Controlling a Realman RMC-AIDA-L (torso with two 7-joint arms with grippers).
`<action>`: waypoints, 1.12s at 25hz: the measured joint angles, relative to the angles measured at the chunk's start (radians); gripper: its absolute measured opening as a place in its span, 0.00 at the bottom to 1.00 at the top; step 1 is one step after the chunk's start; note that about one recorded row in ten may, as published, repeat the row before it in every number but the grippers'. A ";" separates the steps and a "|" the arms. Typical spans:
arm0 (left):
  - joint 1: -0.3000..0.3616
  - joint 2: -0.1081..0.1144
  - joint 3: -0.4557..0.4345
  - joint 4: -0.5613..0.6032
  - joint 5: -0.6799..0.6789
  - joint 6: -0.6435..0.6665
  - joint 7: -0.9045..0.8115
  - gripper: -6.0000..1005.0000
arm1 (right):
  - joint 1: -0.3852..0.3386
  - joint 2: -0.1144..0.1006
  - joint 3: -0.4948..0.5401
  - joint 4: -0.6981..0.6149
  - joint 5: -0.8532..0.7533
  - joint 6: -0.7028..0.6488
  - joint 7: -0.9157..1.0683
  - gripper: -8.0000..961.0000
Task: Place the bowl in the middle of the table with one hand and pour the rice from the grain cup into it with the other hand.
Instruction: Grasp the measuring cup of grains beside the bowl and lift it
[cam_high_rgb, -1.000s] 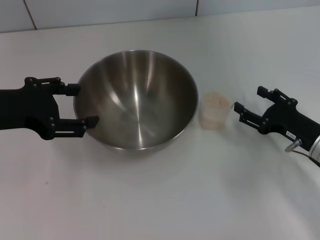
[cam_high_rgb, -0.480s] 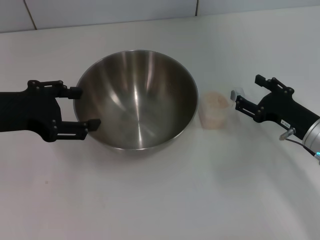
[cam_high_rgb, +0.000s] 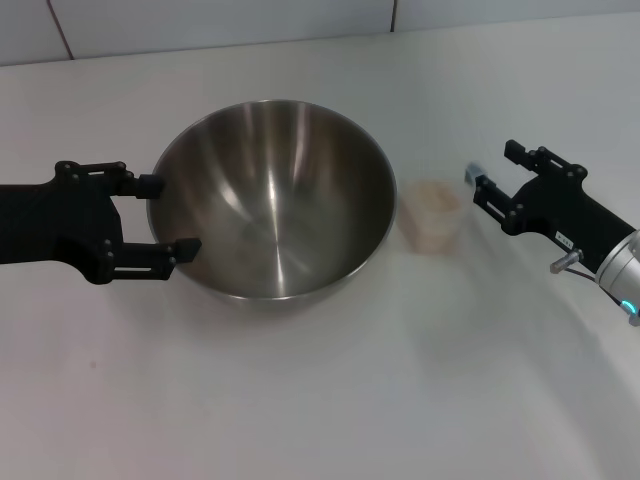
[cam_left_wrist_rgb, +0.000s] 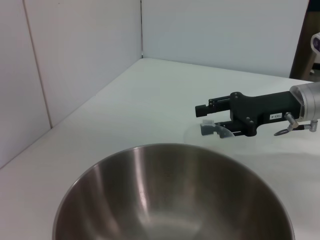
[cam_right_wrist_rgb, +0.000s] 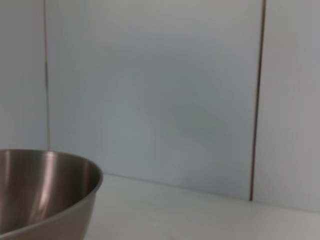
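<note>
The bowl (cam_high_rgb: 271, 198) sits upright near the middle of the table (cam_high_rgb: 320, 400), its steel inside bare. The left gripper (cam_high_rgb: 168, 215) is at the bowl's left side with its fingers spread wide, one prong by the rim and the other over its near left edge; whether they touch the steel cannot be told from the head view. Just to the right of the bowl stands the grain cup (cam_high_rgb: 432, 216), upright and holding the rice (cam_high_rgb: 434, 197) as a pale heap near its top. The right gripper (cam_high_rgb: 492, 172) hangs to the right of the cup, one finger at the cup's clear handle, with its fingers open. In the left wrist view the right gripper (cam_left_wrist_rgb: 205, 119) shows beyond the bowl (cam_left_wrist_rgb: 172, 195), its prongs parted.
</note>
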 joint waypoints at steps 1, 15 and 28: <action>0.000 0.000 0.000 0.000 0.000 0.000 0.000 0.80 | -0.006 0.005 0.014 -0.007 0.000 0.001 -0.019 0.66; -0.001 0.001 0.002 -0.001 0.000 -0.001 -0.001 0.80 | -0.010 0.011 0.028 -0.017 -0.002 0.002 -0.038 0.24; -0.002 0.002 -0.006 -0.014 0.008 -0.010 0.003 0.80 | -0.083 0.023 0.200 -0.075 -0.005 -0.315 -0.179 0.02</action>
